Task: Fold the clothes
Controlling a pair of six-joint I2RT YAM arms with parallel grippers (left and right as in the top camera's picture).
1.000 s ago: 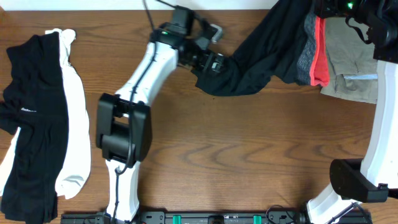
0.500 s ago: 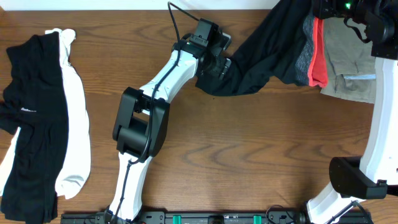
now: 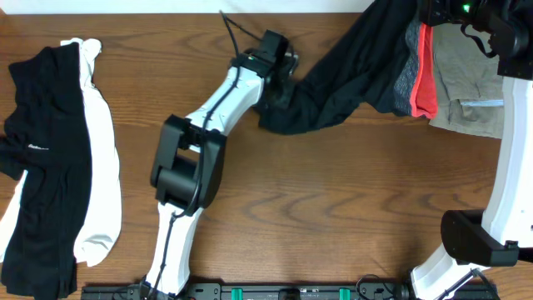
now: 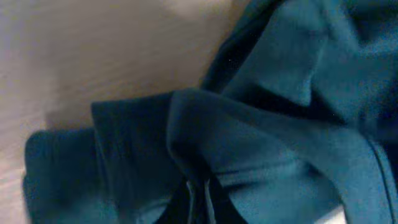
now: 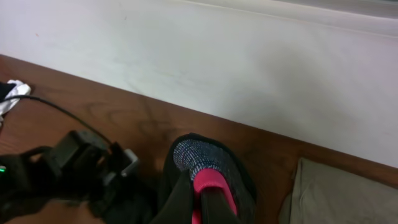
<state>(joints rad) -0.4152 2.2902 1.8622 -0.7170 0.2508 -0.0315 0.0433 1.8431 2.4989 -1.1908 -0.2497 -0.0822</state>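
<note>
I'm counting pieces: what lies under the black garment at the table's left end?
A white garment, showing along its right edge and top. Anything further beneath the black garment is covered.

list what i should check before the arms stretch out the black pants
1. Grip of left gripper on black pants leg end: ok, cloth bunches at its fingertips.
2. Grip of right gripper on the waistband: ok, the grey and coral band is gathered at it.
3. Pants lying flat: not ok, crumpled between the arms.
4. Pants clear of grey-khaki piece: ok, waistband end is held up clear of it.
5. Pile of black and white pieces out of the way: ok, far left, apart.
6. Leg hems aligned: cannot tell.
</note>
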